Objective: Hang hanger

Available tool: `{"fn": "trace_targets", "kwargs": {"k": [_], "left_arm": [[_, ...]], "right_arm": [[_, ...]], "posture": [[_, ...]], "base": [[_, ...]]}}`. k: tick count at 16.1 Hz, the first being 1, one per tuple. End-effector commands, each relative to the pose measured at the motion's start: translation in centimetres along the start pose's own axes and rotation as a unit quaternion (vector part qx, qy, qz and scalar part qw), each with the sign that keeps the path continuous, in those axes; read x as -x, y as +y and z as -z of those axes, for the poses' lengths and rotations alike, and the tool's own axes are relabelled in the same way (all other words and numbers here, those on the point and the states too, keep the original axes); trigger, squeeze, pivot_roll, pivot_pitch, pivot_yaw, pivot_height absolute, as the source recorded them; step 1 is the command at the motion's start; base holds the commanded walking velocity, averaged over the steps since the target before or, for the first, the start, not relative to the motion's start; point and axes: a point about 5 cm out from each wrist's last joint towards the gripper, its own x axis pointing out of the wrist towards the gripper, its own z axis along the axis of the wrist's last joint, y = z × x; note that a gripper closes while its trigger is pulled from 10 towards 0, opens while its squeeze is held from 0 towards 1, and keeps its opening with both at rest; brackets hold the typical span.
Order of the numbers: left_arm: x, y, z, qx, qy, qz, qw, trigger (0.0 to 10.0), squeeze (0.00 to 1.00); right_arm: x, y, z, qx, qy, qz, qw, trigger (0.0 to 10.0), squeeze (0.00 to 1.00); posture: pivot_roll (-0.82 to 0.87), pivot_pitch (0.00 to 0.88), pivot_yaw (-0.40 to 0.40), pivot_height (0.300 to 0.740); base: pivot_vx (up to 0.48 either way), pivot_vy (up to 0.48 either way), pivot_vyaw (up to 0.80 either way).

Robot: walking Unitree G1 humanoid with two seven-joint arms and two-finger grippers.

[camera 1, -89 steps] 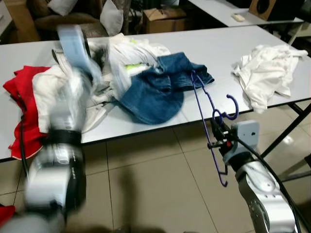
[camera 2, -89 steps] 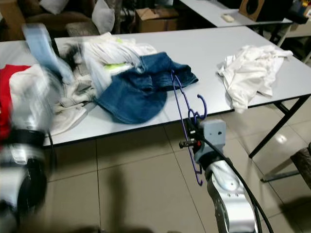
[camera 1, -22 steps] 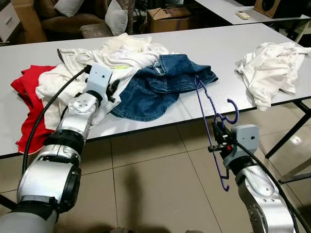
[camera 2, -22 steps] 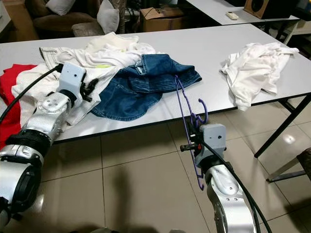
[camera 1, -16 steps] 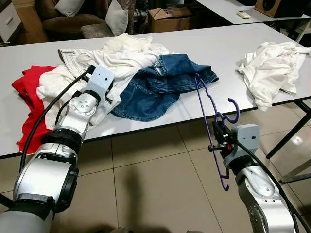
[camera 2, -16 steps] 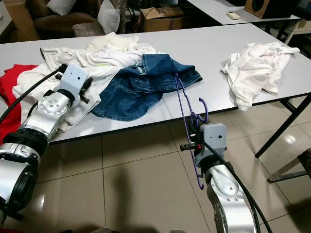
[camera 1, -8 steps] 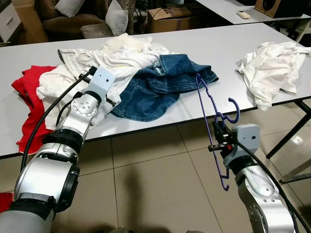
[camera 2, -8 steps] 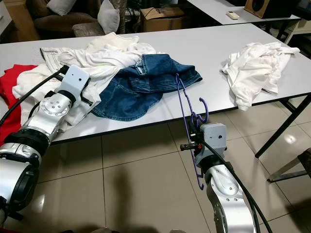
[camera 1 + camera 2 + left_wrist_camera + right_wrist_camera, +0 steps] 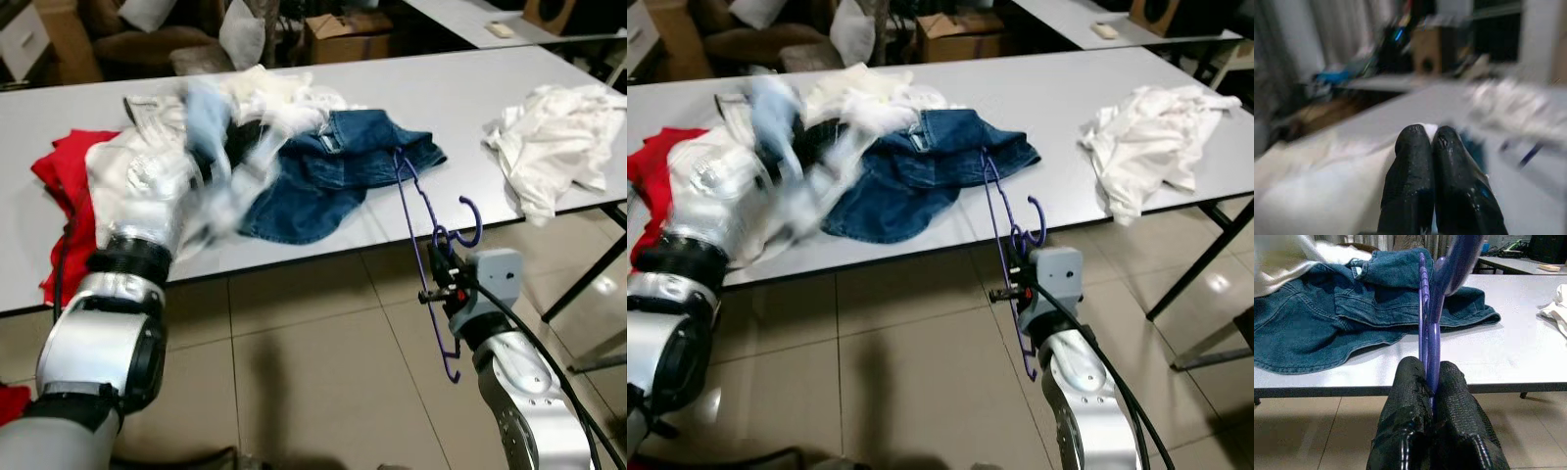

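Nearest the robot, the right arm is bent up from below the table edge, its gripper [image 9: 438, 285] raised over the tiled floor [image 9: 313, 382] in front of the white table [image 9: 470, 93]. The two black fingers [image 9: 1413, 396] are pressed together on the purple hanger [image 9: 423, 227], clamping its thin frame between them. The hanger stands nearly upright: its hook curls just above the gripper, its lower end hangs below it, and its upper end leans towards the table edge beside the blue jeans [image 9: 323, 181].

The left arm reaches forward over the near edge of the table, its forearm a silver smear. The left gripper [image 9: 1432, 142] seems to be above the heap of white clothes [image 9: 250, 98], though the blur makes its exact place hard to judge. In the wrist view its fingers are closed against each other with nothing between them.

On the table, a red garment [image 9: 64, 181] lies at the left end, beside the white clothes. The jeans are crumpled in the middle. A separate white shirt [image 9: 554, 142] lies well apart at the right end. Beyond the table stand a cardboard box [image 9: 348, 34] and a second white table [image 9: 480, 24].
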Motion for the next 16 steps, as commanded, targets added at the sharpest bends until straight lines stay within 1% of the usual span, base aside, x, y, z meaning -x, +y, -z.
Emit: {"fn": "trace_targets", "kwargs": {"k": [1,3,4,6,7,8,9,10,11,12,13,14,15,16], "left_arm": [[0.1,0.3,-3.3,0.03,-0.067,0.038,0.997,0.0,0.0],[0.8,1.3,-4.6,0.054,-0.099,0.039,0.993,0.0,0.0],[1.7,2.8,-4.8,0.078,-0.109,0.017,0.991,0.0,0.0],[2.3,3.1,-4.7,0.098,-0.112,0.008,0.989,0.0,0.0],[2.6,3.3,-4.7,0.118,-0.115,0.001,0.986,0.0,0.0],[2.6,3.6,-4.5,0.121,-0.104,-0.018,0.987,0.0,0.0],[2.4,4.1,-4.6,0.131,-0.106,-0.045,0.985,0.0,0.0],[1.8,4.8,-5.1,0.143,-0.108,-0.095,0.979,0.0,0.0],[1.5,5.0,-5.4,0.148,-0.107,-0.115,0.976,0.0,0.0],[0.2,4.7,-5.8,0.166,-0.11,-0.133,0.971,0.0,0.0],[-0.4,4.4,-6.0,0.171,-0.109,-0.138,0.97,0.0,0.0],[-2.3,2.8,-6.0,0.161,-0.092,-0.118,0.975,0.0,0.0],[-4.2,0.7,-5.2,0.161,-0.071,-0.097,0.98,0.0,0.0],[-5.0,-0.3,-4.7,0.161,-0.057,-0.096,0.981,0.0,0.0]], "right_arm": [[-0.2,-0.2,-0.1,0.0,-0.003,0.006,1.0,10.0,0.0],[-0.2,-0.1,-0.1,-0.002,-0.003,0.006,1.0,10.0,0.0],[-0.3,0.0,0.0,-0.003,-0.003,0.005,1.0,10.0,0.0],[-0.4,0.0,0.0,-0.003,-0.004,0.004,1.0,10.0,0.0],[-0.5,0.0,0.0,-0.003,-0.004,0.004,1.0,10.0,0.0],[-0.5,0.0,0.0,-0.002,-0.004,0.003,1.0,10.0,0.0],[-0.5,0.0,0.0,-0.002,-0.004,0.002,1.0,10.0,0.0],[-0.6,-0.1,-0.1,-0.001,-0.005,0.001,1.0,10.0,0.0],[-0.6,-0.1,-0.1,-0.001,-0.005,0.001,1.0,10.0,0.0],[-0.7,-0.1,-0.1,0.0,-0.006,0.001,1.0,10.0,0.0],[-0.7,-0.1,-0.2,0.0,-0.007,0.002,1.0,10.0,0.0],[-0.7,-0.2,-0.2,0.002,-0.009,0.006,1.0,10.0,0.0],[-0.6,-0.4,-0.3,0.003,-0.01,0.013,1.0,10.0,0.0],[-0.5,-0.5,-0.3,0.003,-0.01,0.016,1.0,10.0,0.0]], "posture": [[-0.22,0.0,0.064,0.74],[-0.22,0.0,0.064,0.74],[-0.22,0.0,0.062,0.74],[-0.21,0.0,0.059,0.74],[-0.21,0.0,0.059,0.74],[-0.21,0.0,0.059,0.74],[-0.21,0.0,0.054,0.74],[-0.21,0.0,0.052,0.74],[-0.21,0.0,0.052,0.74],[-0.21,0.0,0.055,0.74],[-0.22,0.0,0.06,0.74],[-0.23,0.0,0.071,0.74],[-0.24,0.0,0.082,0.74],[-0.25,0.0,0.086,0.74]], "base": [[0.0,0.0,0.0],[0.0,0.0,0.0],[0.0,0.0,0.0],[0.0,0.0,0.0],[0.0,0.0,0.0],[0.0,0.0,0.0],[0.0,0.0,0.0],[0.0,0.0,0.0],[0.0,0.0,0.0],[0.0,0.0,0.0],[0.0,0.0,0.0],[0.0,0.0,0.0],[0.0,0.0,0.0],[0.0,0.0,0.0]]}}
